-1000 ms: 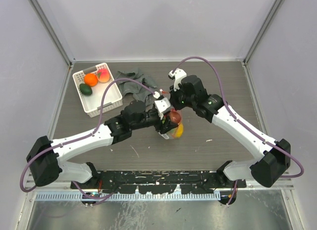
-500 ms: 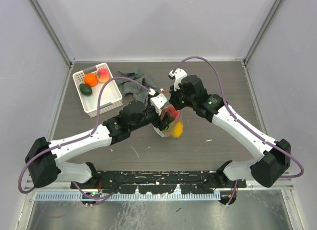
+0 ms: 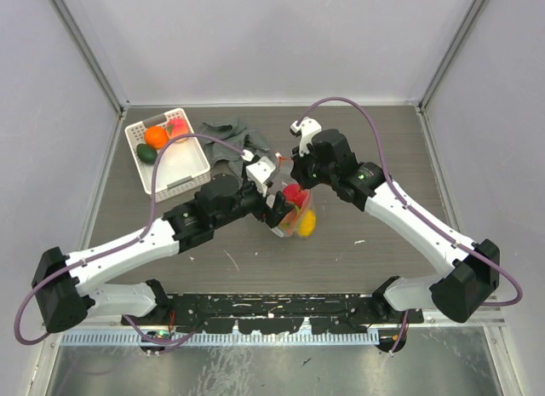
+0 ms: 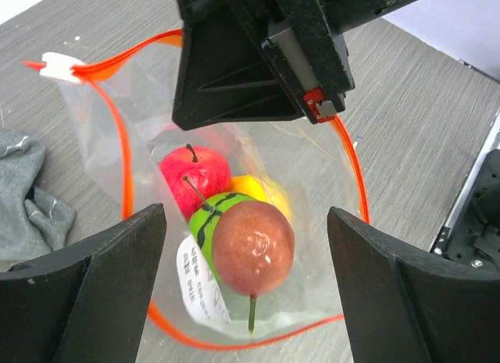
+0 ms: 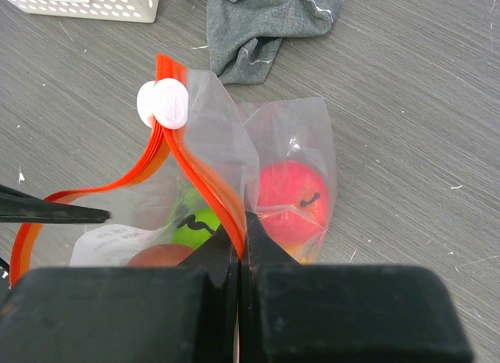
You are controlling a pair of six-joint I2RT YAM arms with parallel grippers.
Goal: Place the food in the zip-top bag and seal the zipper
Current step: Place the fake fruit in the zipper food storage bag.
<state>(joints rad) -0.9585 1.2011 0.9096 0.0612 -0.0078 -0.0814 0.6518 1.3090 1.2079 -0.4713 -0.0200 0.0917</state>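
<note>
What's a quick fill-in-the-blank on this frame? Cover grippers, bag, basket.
1. The right gripper is ___ on the zipper of the zip-top bag.
2. The left gripper hangs above the bag's mouth, jaws ___.
3. The brown fruit lies ___ the bag.
4. The white basket holds ___ pieces of food.
Missing: shut; open; inside; three.

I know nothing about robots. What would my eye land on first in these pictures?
First is the clear zip-top bag in the middle of the table, its orange-red zipper gaping around a red apple, a green fruit and a brown fruit. The right tool pinches the bag's rim, while the left tool hangs open above the mouth. At the far left, a white basket holds an orange.
</note>
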